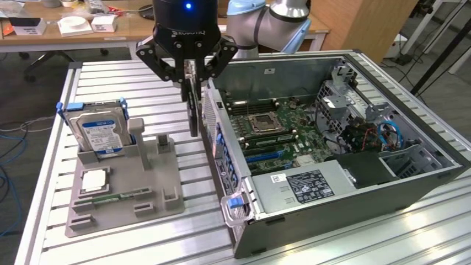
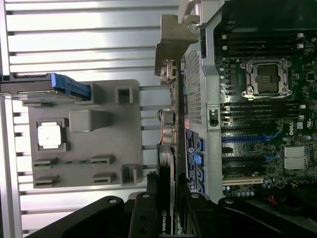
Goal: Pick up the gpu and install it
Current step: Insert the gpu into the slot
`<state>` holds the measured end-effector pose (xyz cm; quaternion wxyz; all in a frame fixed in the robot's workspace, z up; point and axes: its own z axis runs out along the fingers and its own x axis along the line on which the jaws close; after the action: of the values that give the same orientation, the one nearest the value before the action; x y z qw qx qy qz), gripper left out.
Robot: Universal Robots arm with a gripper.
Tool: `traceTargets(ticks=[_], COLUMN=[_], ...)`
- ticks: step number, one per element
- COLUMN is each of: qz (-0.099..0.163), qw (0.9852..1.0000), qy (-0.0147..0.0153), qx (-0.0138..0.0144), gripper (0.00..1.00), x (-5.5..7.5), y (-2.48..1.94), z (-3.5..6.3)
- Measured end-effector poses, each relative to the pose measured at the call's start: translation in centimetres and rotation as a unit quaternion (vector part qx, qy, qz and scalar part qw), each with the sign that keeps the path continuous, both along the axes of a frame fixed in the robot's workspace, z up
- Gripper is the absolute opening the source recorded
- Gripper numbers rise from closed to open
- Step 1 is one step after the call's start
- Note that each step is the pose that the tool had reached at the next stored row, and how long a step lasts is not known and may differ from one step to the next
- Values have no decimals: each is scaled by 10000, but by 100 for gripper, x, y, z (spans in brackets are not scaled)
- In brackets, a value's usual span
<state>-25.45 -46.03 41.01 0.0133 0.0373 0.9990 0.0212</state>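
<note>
Grip of black end effector [image 1: 192, 74] on thin, flat, dark gpu [image 1: 194, 113]; apparently upright

Probably lab: robot arm [image 1: 259, 22], desks [image 1: 127, 33].

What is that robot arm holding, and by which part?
The gpu, a thin card hanging edge-on, pinched at its top edge between the fingers of the gripper.
</note>
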Motion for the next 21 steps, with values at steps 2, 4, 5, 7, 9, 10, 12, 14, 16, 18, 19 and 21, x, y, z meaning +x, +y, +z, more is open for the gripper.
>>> traceTargets(ticks=[2, 4, 5, 7, 9, 10, 12, 14, 16, 18, 19, 21], qz=[0, 0, 0, 0, 0, 0, 0, 0, 0, 0, 0, 0], qw=[10000, 10000, 10000, 10000, 10000, 10000, 10000, 10000, 10000, 10000, 10000, 10000], qy=[1, 1, 0, 0, 0, 0, 0, 0, 1, 0, 0, 0], qx=[-1, -1, 0, 0, 0, 0, 0, 0, 0, 0, -1, 0], gripper=[26, 26, 26, 26, 26, 26, 26, 26, 26, 26, 26, 26], x=[20, 38, 49, 68, 91, 101, 122, 142, 165, 184, 196, 216], y=[0, 0, 0, 0, 0, 0, 0, 0, 0, 0, 0, 0], z=[1, 1, 0, 0, 0, 1, 0, 0, 1, 0, 1, 0])
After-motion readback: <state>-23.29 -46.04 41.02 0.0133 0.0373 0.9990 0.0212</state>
